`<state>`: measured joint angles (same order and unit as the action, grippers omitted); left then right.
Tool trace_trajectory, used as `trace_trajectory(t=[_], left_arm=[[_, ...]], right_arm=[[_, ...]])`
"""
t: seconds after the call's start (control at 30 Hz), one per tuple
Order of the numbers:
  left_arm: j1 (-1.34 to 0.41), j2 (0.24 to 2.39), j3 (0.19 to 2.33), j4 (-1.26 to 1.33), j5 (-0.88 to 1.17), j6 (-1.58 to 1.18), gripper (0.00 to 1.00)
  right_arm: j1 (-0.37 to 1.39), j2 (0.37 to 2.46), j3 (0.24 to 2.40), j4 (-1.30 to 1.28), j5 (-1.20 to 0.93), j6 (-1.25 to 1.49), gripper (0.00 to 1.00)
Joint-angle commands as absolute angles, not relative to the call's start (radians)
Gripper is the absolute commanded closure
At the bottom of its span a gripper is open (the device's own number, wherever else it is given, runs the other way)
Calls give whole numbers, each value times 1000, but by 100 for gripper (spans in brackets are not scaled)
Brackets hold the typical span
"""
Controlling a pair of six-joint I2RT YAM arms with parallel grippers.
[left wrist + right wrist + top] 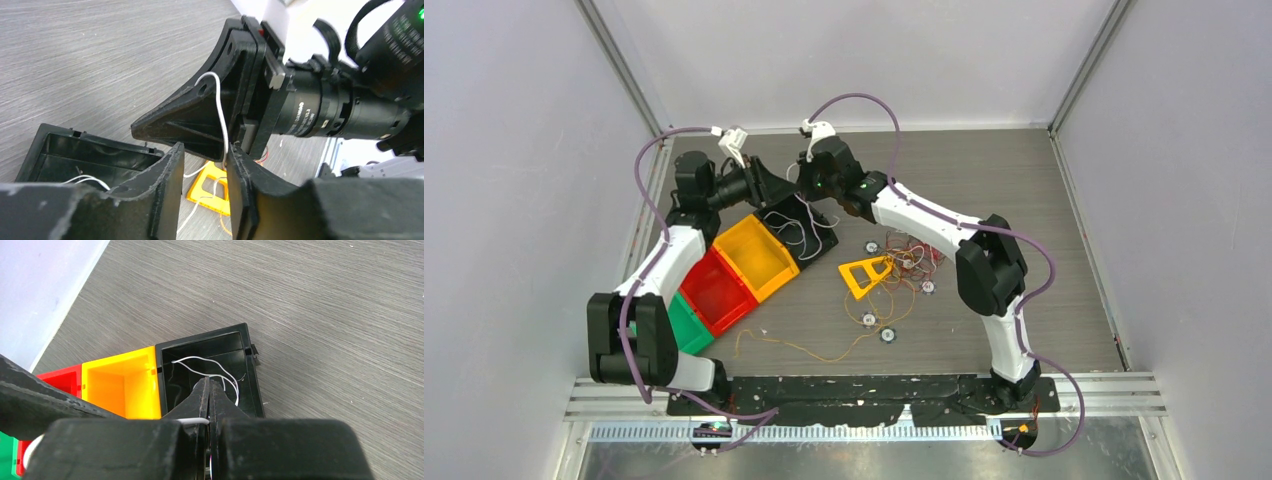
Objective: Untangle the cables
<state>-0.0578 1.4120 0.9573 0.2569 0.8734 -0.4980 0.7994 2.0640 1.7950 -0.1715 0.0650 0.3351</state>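
Observation:
The cables lie as a loose tangle of red, orange and white strands on the table right of centre. A white cable loops over my right gripper and runs down past the tip of one finger of my left gripper. The left jaws stand apart with a gap between them. In the right wrist view my right gripper is shut on that white cable, hovering over the black bin. More white cable curls inside that bin.
A row of bins runs diagonally: black, yellow, red, green. A yellow triangular frame and small round discs lie among the strands. An orange strand trails toward the near edge.

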Motion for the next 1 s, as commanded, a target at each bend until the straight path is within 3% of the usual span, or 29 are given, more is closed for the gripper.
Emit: trace_trajectory(t=[0.0, 0.07, 0.3, 0.57, 0.63, 0.7, 0.97], left_arm=[[-62, 1419, 1001, 186, 880, -436, 77], [-46, 1422, 1050, 116, 848, -361, 99], [-5, 1507, 1272, -78, 709, 82, 100], [-9, 1481, 1109, 81, 598, 347, 100], [-9, 1477, 1096, 75, 597, 374, 100], [-9, 1469, 1091, 62, 593, 411, 100], [-5, 1444, 1092, -65, 580, 633, 100]], right_arm=[[804, 1987, 1818, -123, 56, 321, 95], [803, 1977, 1806, -126, 56, 297, 95], [795, 1971, 1746, -140, -18, 249, 94], [795, 2049, 1744, -150, -58, 264, 95], [794, 2083, 1771, -168, -61, 263, 87], [791, 2097, 1796, -188, -65, 255, 72], [733, 1977, 1721, -217, -107, 214, 40]])
